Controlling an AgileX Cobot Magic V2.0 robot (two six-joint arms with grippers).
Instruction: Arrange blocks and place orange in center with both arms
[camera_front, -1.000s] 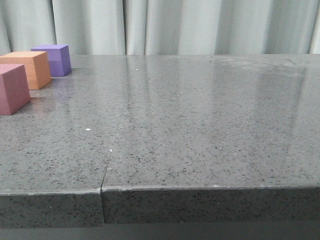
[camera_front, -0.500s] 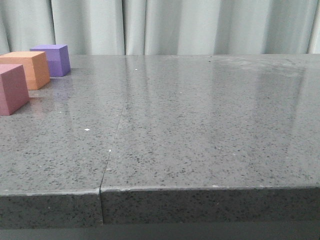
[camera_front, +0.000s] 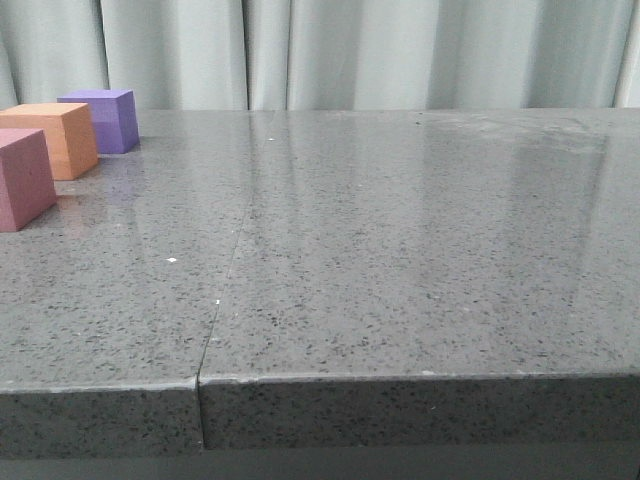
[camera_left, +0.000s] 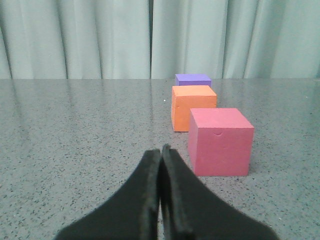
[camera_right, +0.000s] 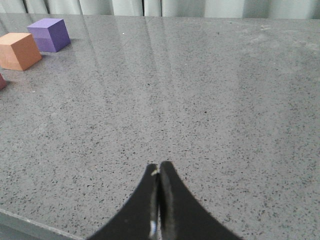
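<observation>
Three cubes stand in a line at the table's far left: the dusty pink cube (camera_front: 22, 178) nearest, the orange cube (camera_front: 55, 139) in the middle, the purple cube (camera_front: 103, 120) farthest. In the left wrist view my left gripper (camera_left: 161, 150) is shut and empty, low over the table, just short of the pink cube (camera_left: 219, 141), with the orange cube (camera_left: 191, 107) and the purple cube (camera_left: 193, 79) behind it. My right gripper (camera_right: 158, 167) is shut and empty near the table's front edge, far from the orange cube (camera_right: 19, 50) and the purple cube (camera_right: 49, 34). Neither gripper shows in the front view.
The grey speckled table (camera_front: 400, 250) has a seam (camera_front: 228, 280) running from front to back left of the middle. Its front edge (camera_front: 400, 385) is close to the camera. A pale curtain (camera_front: 350, 50) hangs behind the table.
The cubes sit slightly farther left in the front view than a second ago, a small shift of the whole picture. Nothing else has changed.
</observation>
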